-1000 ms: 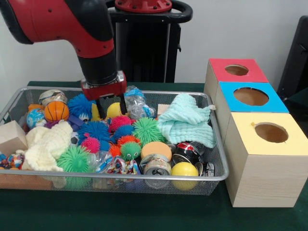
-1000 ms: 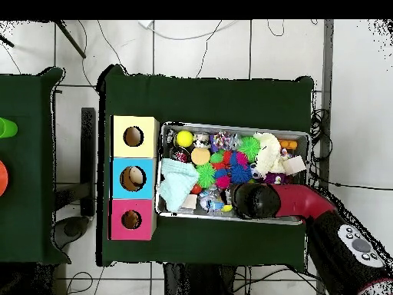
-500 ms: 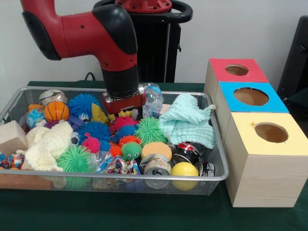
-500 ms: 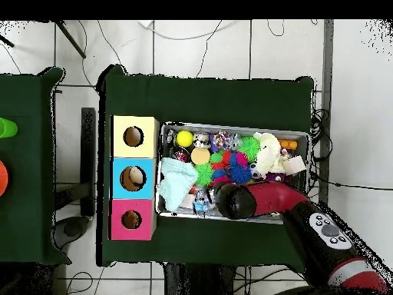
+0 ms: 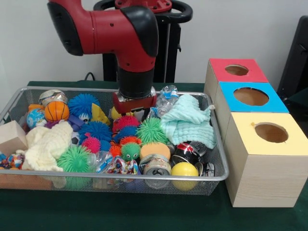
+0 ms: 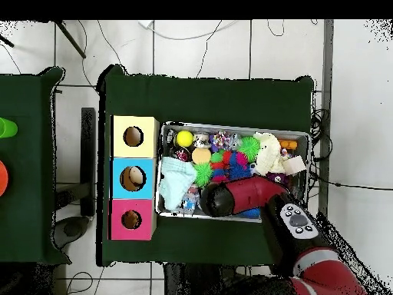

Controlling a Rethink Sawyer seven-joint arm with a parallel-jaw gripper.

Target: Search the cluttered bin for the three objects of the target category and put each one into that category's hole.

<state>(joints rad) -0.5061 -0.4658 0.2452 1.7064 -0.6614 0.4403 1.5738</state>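
The arm (image 5: 120, 29) reaches down into the bin (image 5: 29, 94), its gripper (image 5: 134, 111) low among the toys at the far side; whether the gripper is wide or narrow cannot be told, since its tips are hidden behind the spiky balls (image 5: 126, 122); a crushed plastic bottle (image 5: 166, 98) lies just beside the gripper, on the side toward the boxes, touching the mint cloth (image 5: 187, 120); the red box (image 5: 236, 72), blue box (image 5: 250, 98) and yellow box (image 5: 269, 139) stand in a row outside the bin, each with a round hole on top; cans (image 5: 156, 166) and a yellow ball (image 5: 185, 171) lie at the near rim, well apart from the gripper.
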